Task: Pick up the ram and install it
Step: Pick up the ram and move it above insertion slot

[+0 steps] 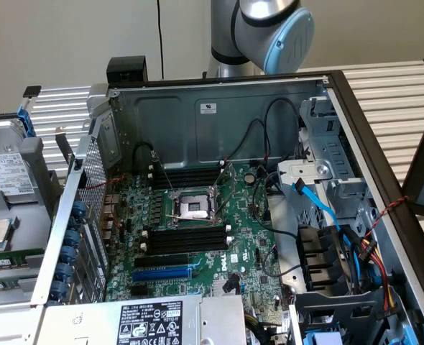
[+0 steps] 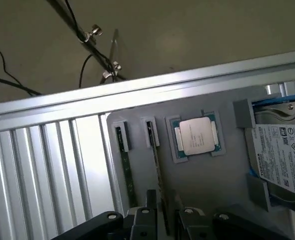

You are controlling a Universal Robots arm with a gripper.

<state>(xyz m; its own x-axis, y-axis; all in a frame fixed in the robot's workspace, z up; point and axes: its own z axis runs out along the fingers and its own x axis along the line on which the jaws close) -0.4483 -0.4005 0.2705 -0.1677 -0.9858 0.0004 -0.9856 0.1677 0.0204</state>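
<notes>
With the hand being held spread over the ram, at the exterior view's eight o'clock, the neighbouring stick is being endangered by any misalignment.

Green motherboard, black memory slots, blue expansion slot, grey case; green ram on pale grey tray.

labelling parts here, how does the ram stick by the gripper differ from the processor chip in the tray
The ram is a long thin green strip standing on edge; the processor chip is squarish and lies flat, silver lid up. The ram runs between the fingers of the open gripper; the processor chip sits clear of it. Both rest in holders of the same grey tray.
</notes>
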